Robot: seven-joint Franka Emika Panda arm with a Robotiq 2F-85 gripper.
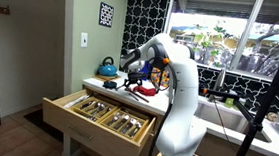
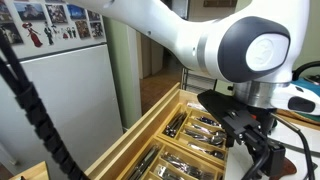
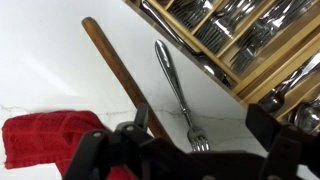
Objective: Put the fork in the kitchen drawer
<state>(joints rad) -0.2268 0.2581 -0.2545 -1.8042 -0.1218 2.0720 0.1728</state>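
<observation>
One fork (image 3: 176,92) flat on counter (image 3: 50,60), tines between spread jaws.

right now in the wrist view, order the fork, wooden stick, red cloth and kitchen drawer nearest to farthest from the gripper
1. fork: its tines lie between the fingers of the gripper, at the picture's bottom.
2. wooden stick: its lower end is just beside the fork, toward the picture's left.
3. red cloth, lower left corner, and kitchen drawer, upper right: too close to call.
</observation>
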